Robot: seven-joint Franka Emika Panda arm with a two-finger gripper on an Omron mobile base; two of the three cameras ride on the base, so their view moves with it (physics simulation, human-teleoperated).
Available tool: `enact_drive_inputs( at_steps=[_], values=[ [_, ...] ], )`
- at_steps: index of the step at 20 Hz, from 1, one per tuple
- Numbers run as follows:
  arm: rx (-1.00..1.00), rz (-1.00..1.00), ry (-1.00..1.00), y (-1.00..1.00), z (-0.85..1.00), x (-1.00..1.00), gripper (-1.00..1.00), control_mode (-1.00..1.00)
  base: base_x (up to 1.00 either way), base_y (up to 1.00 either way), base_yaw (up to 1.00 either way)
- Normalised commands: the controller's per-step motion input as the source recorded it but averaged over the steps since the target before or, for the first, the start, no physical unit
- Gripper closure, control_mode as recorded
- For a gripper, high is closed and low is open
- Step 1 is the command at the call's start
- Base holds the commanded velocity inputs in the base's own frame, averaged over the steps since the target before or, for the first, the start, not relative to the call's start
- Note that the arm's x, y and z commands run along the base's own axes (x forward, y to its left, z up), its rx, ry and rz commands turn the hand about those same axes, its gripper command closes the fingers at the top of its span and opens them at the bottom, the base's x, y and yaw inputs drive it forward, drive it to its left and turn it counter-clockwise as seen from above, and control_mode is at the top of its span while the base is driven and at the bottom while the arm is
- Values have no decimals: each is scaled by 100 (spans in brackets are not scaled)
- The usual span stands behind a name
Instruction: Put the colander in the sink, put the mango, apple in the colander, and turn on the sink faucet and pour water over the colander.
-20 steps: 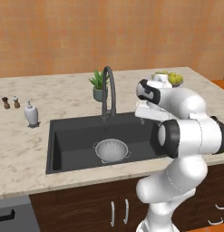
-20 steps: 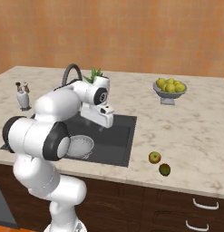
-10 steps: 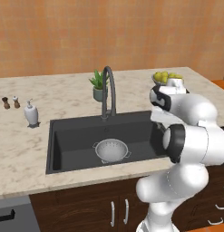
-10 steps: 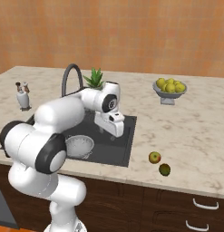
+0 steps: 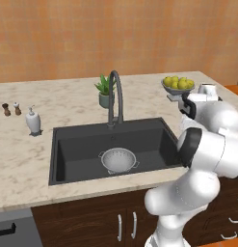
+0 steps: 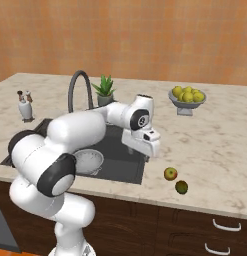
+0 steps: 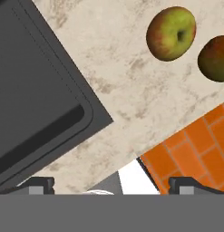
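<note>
The white perforated colander (image 5: 118,160) sits on the floor of the dark sink (image 5: 77,149), partly hidden behind my arm in the right base view (image 6: 89,161). The apple (image 6: 170,173) and the darker green mango (image 6: 181,187) lie side by side on the counter, right of the sink near the front edge. My gripper (image 6: 146,150) hovers open over the sink's right front corner, left of the fruit, with nothing between its fingers. In the hand view the apple (image 7: 171,33) and mango (image 7: 215,52) lie at the top right. The faucet (image 5: 115,96) stands behind the sink with no stream.
A bowl of pale yellow-green fruit (image 6: 186,96) stands at the back right. A potted plant (image 5: 106,91) sits by the faucet. A soap dispenser (image 5: 33,120) and two shakers (image 5: 11,109) stand to the left. Orange floor tiles (image 7: 195,154) show past the counter's front edge.
My hand has swung right, from over the sink near the faucet to the sink's right edge, closer to the apple and mango. The jaws stay open. The colander has not moved.
</note>
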Motion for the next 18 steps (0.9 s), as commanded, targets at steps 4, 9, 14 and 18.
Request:
enact_drive_inputs(
  at_steps=[4, 9, 14, 18],
  values=[
    [0, 7, 0, -88, 0, -1, -100, -100, 0, 0, 0],
    [0, 6, 0, -81, -14, -6, -100, -100, 0, 0, 0],
    [0, 9, 0, -66, -33, -13, -100, -100, 0, 0, 0],
    [0, 15, 0, -35, -24, 0, -100, -100, 0, 0, 0]
  ],
)
